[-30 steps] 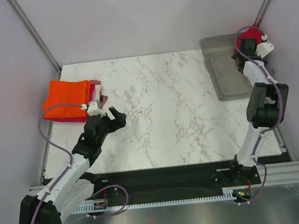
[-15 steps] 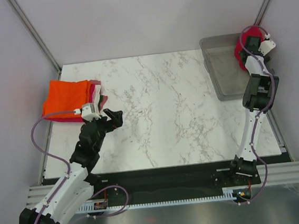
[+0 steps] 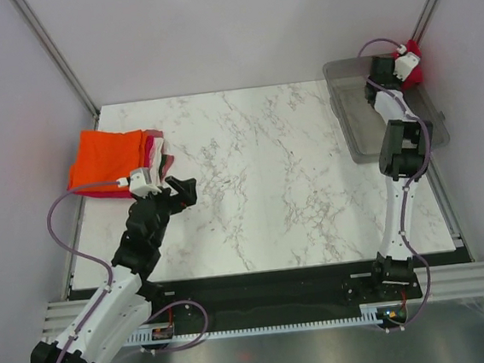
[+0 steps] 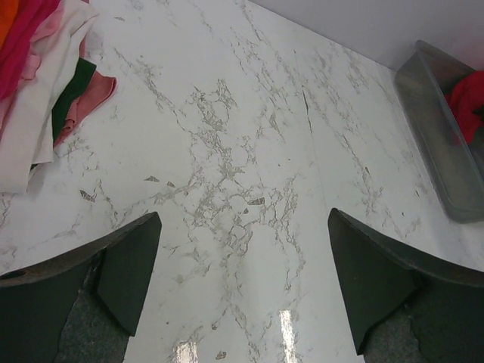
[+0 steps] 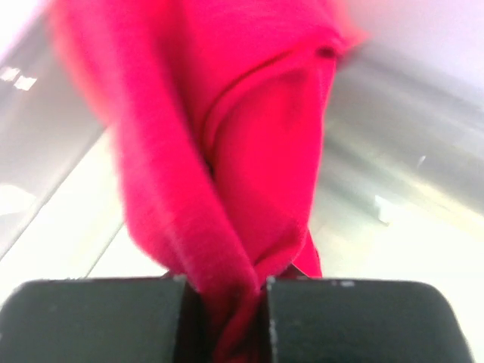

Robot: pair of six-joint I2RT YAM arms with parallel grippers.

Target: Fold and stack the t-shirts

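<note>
A crimson red t-shirt (image 5: 249,159) is bunched between the jaws of my right gripper (image 5: 225,318), which is shut on it. From above, that gripper (image 3: 392,66) is over the far right corner of the bin, and a bit of the red shirt (image 3: 409,50) shows beside it. A bright orange t-shirt (image 3: 107,157) lies on top of a stack at the table's far left, with pink, white and dark red folded edges (image 3: 159,155) along its right side. My left gripper (image 3: 187,189) hovers open just right of the stack, holding nothing; in its wrist view the gripper (image 4: 242,283) faces bare marble.
A clear grey plastic bin (image 3: 365,127) stands at the far right of the marble table (image 3: 267,179). Purple cables loop off both arms. Grey walls and metal posts close in the back and sides.
My right gripper has shut on the red t-shirt and shifted left and farther back over the bin. The left arm drew back slightly, its gripper still open.
</note>
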